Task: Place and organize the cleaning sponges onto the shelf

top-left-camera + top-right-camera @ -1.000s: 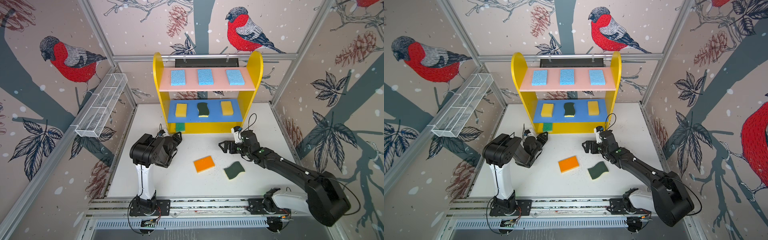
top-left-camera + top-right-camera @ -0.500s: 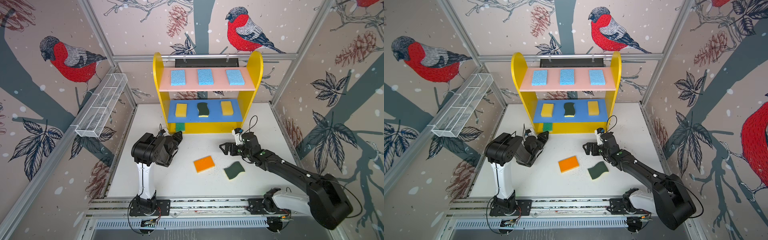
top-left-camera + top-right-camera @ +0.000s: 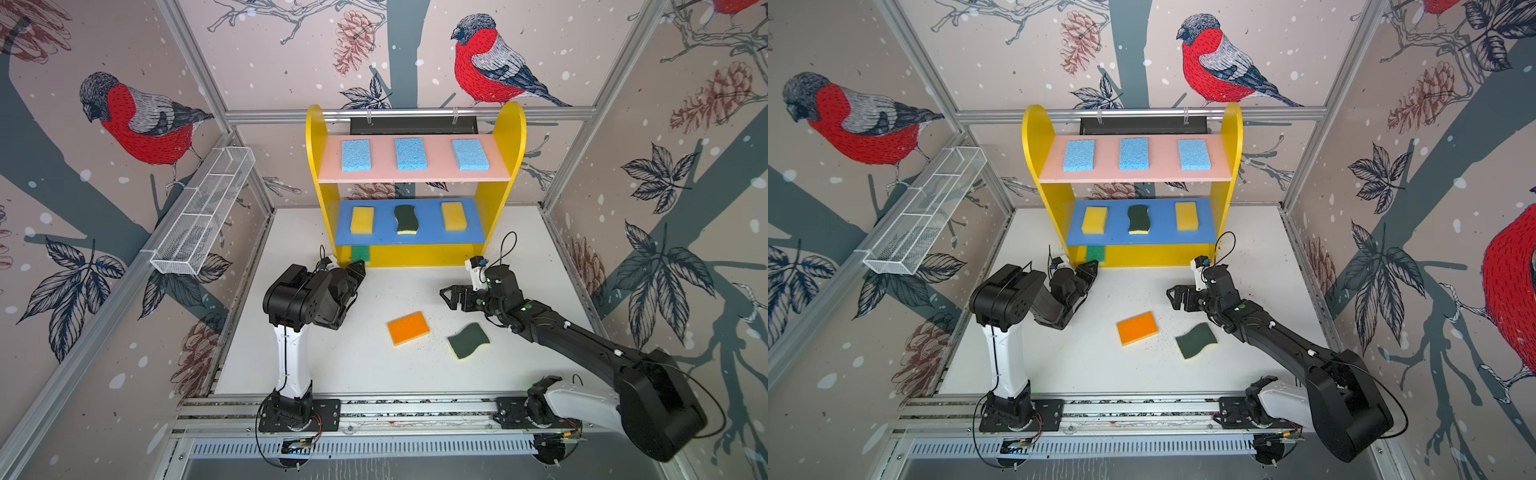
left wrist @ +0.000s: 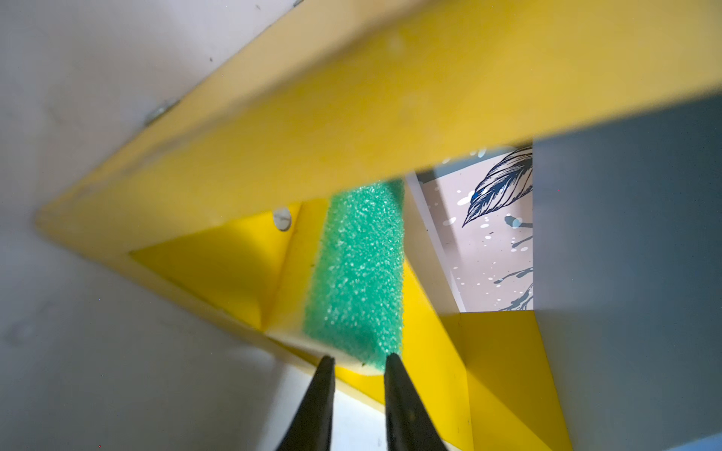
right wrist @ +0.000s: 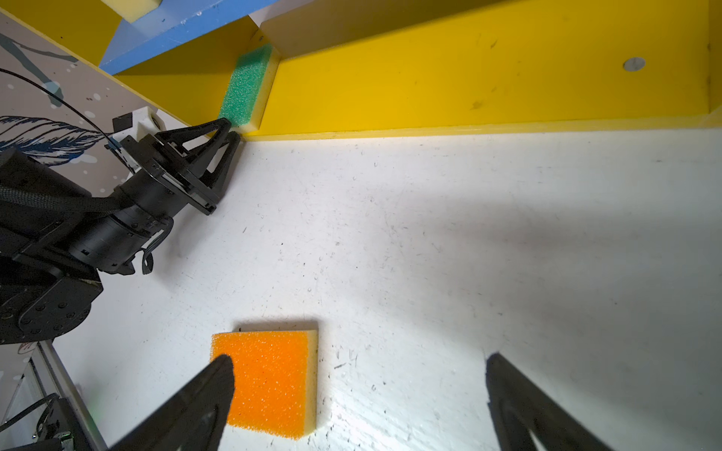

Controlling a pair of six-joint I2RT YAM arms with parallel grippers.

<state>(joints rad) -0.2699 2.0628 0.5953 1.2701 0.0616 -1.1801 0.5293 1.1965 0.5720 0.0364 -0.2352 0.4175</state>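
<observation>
The shelf (image 3: 509,137) holds three light-blue sponges (image 3: 410,153) on its pink board. Two yellow blocks (image 3: 362,220) and a wavy scourer (image 3: 405,219) lie on the blue board. A green-topped sponge (image 4: 357,273) lies on the yellow bottom tier at its left end (image 3: 360,252). My left gripper (image 4: 359,357) is part shut, its tips against that sponge's near end (image 5: 230,131). An orange-topped sponge (image 3: 408,328) and a second wavy scourer (image 3: 468,340) lie on the white table. My right gripper (image 5: 359,359) hangs open over the table, beside the orange-topped sponge (image 5: 265,386).
A long white wire-mesh basket (image 3: 203,212) hangs on the left wall. The arms' metal rail (image 3: 395,409) runs along the table's front edge. The shelf's yellow bottom front board (image 5: 469,90) faces my right gripper.
The left jaws have narrowed to part shut at the green-topped sponge's end, and the left arm has edged toward the shelf. The right arm has barely shifted.
</observation>
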